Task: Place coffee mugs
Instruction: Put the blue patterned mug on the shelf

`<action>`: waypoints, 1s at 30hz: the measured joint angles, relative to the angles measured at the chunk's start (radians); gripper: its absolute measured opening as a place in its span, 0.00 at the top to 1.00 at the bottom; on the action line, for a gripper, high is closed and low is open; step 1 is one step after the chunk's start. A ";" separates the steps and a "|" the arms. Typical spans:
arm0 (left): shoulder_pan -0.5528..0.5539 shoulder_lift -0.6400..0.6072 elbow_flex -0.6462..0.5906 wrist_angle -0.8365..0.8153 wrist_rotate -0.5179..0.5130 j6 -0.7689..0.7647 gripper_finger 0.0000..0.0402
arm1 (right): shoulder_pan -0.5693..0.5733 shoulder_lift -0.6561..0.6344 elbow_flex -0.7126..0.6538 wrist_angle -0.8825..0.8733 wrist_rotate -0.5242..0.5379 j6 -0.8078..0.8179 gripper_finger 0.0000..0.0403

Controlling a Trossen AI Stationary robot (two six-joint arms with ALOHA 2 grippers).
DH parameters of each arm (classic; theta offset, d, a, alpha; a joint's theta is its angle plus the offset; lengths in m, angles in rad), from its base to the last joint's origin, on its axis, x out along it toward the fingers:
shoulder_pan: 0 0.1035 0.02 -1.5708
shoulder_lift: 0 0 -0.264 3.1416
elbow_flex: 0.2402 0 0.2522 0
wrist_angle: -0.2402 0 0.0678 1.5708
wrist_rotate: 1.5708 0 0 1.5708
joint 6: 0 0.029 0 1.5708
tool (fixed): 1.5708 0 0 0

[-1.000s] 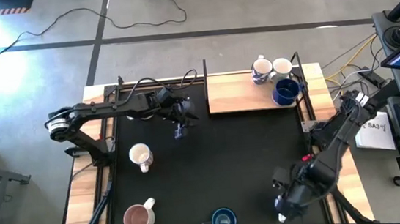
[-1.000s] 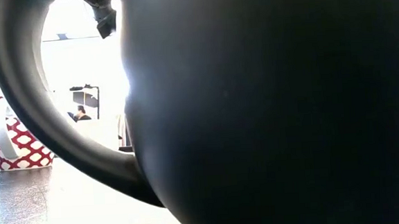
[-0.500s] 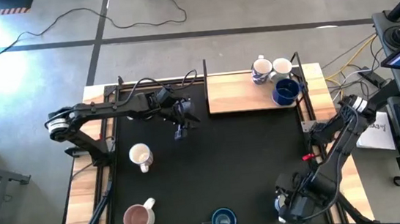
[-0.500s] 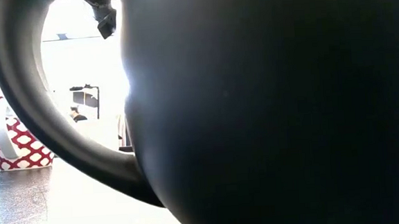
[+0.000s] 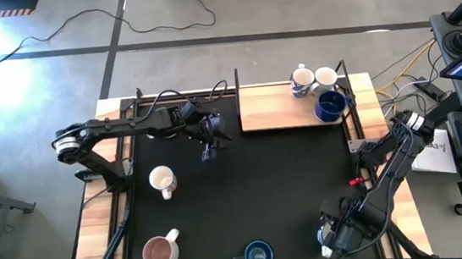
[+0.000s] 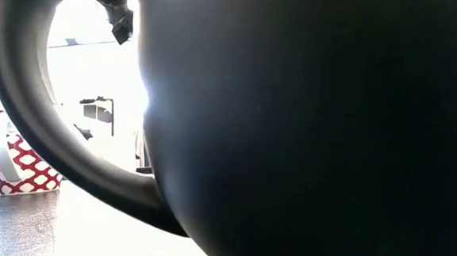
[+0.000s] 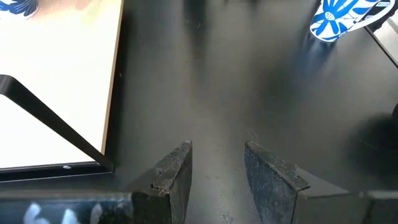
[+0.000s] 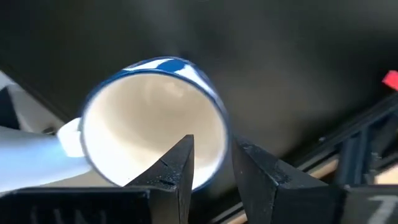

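Observation:
My right gripper (image 5: 332,237) (image 8: 214,144) points down over a white-inside, blue-outside mug (image 8: 152,121) that stands upright on the black mat near the table's near right corner. One finger stands inside the mug and one outside. My left gripper (image 5: 207,152) (image 7: 216,152) waits open above the mat at the far left, with nothing between its fingers. A white mug (image 5: 162,181), a pink mug (image 5: 159,252) and a dark blue mug (image 5: 258,255) stand on the mat. Three more mugs (image 5: 319,91) stand on the wooden shelf (image 5: 271,108). My right gripper comes from above with its fingers on either side of the mug's wall (image 8: 219,155), on the side away from the handle (image 8: 69,138). I cannot tell whether either finger touches the wall.
In the low view a dark mug (image 6: 308,123) right before the camera blocks most of the picture, and a red-and-white mug (image 6: 24,168) shows past its handle. The shelf's black frame (image 7: 56,121) lies near my left gripper. The mat's middle (image 5: 253,187) is bare.
My right gripper has gone down and a little toward the table's near edge, onto the mug at the near right corner. The mugs stand where they were.

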State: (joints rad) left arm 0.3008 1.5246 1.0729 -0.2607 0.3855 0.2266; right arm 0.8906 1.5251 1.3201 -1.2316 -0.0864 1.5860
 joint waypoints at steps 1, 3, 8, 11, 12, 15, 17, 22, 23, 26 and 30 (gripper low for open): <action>0.000 0.000 0.000 0.000 0.000 0.003 0.68 | 0.000 -0.001 0.000 -0.012 0.000 -0.002 0.76; 0.000 0.000 0.000 0.000 0.000 0.012 0.68 | 0.000 -0.001 -0.001 -0.018 0.001 -0.016 0.76; 0.000 0.000 0.000 0.001 0.000 0.017 0.68 | 0.000 -0.001 -0.028 -0.016 0.001 -0.034 0.76; 0.000 0.000 0.000 0.003 0.000 0.026 0.68 | 0.000 -0.001 -0.045 -0.011 0.008 -0.047 0.76; 0.000 0.000 0.000 0.003 0.000 0.027 0.68 | 0.000 -0.001 -0.050 -0.009 0.012 -0.053 0.76; 0.000 0.000 0.000 0.007 0.000 0.028 0.68 | 0.000 -0.001 -0.072 0.013 0.038 -0.058 0.76; 0.000 0.000 0.000 0.007 0.000 0.028 0.68 | 0.000 -0.001 -0.093 0.050 0.052 -0.072 0.76; 0.000 0.000 0.000 0.007 0.000 0.028 0.68 | -0.001 -0.001 -0.157 0.167 0.062 -0.094 0.76; 0.000 0.000 0.000 0.006 0.000 0.028 0.68 | -0.001 -0.001 -0.167 0.181 0.062 -0.095 0.76; 0.000 0.000 0.000 0.006 0.000 0.028 0.68 | -0.001 -0.001 -0.186 0.203 0.062 -0.105 0.79; 0.000 0.000 0.000 0.006 0.000 0.027 0.68 | -0.001 -0.001 -0.196 0.203 0.063 -0.119 0.87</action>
State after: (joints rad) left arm 0.3008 1.5242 1.0729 -0.2546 0.3851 0.2539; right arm 0.8898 1.5238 1.1242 -1.0281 -0.0238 1.4667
